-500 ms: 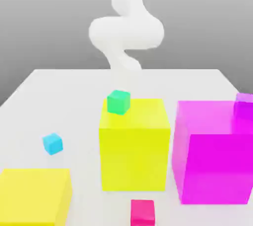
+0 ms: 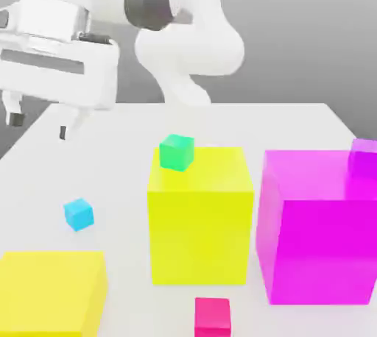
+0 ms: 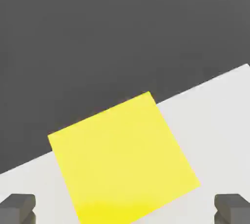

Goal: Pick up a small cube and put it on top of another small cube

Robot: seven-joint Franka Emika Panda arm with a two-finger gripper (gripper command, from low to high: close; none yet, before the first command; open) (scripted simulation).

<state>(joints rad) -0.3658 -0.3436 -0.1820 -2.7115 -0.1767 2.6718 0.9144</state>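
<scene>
The small cube [image 2: 78, 213], tiny and cyan-blue, lies on the white table [image 2: 110, 144] toward the exterior view's left. My gripper [image 2: 38, 124] hangs open and empty high above the table's left side, well above and behind the small cube. In the hand view its two grey fingertips [image 3: 17, 208] stand wide apart over the top of a big yellow block [image 3: 122, 162] at the table's edge. A small green cube [image 2: 177, 151] rests on the corner of the middle yellow block [image 2: 199, 214].
A second big yellow block [image 2: 50, 291] stands at the front left and a big magenta block [image 2: 316, 225] at the right, with a small magenta cube [image 2: 364, 157] at its far edge. A small pink-red cube [image 2: 213, 316] lies at the front.
The hand and forearm have swung into the exterior view at the upper left; before, only the arm's rear links showed. The cubes and blocks have not moved.
</scene>
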